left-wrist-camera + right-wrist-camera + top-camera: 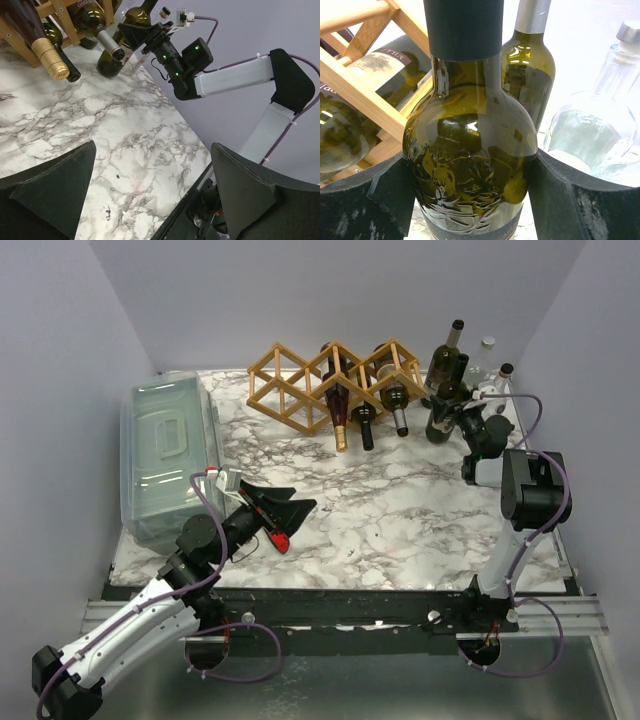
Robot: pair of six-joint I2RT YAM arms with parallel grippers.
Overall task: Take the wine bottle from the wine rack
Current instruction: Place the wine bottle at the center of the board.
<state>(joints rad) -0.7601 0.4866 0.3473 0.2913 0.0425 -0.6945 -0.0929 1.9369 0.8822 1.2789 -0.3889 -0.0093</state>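
Right gripper (472, 200): mine, and it's pinching. Both pads (385, 200) are pressed to either side of the green bottle (470, 150), low on its shoulder, with the neck rising straight up between them.
Green bottle: upright and clear of every cell, just right of the wine rack (360, 97) at the far right of the marble table (400, 510). By my reading the lift-out is done and this is the set-down.
Base: I can't tell whether it sits flat on the marble, so I'd settle that before letting go.
Neighbours: tight company here! A second green bottle (530, 65) is just behind and a clear bottle (592, 130) just to the right.
Release, as I judge it: part the pads evenly, only a little, with no twist, then draw back toward the near edge along the line I hold now. Swinging right risks the clear bottle; drifting left risks the rack's slats.
Racked bottles (365, 425): three lie in the cells, necks pointing near. Keep my wrist off them.
Left gripper (152, 165): spread wide over the near left, well apart from all this.
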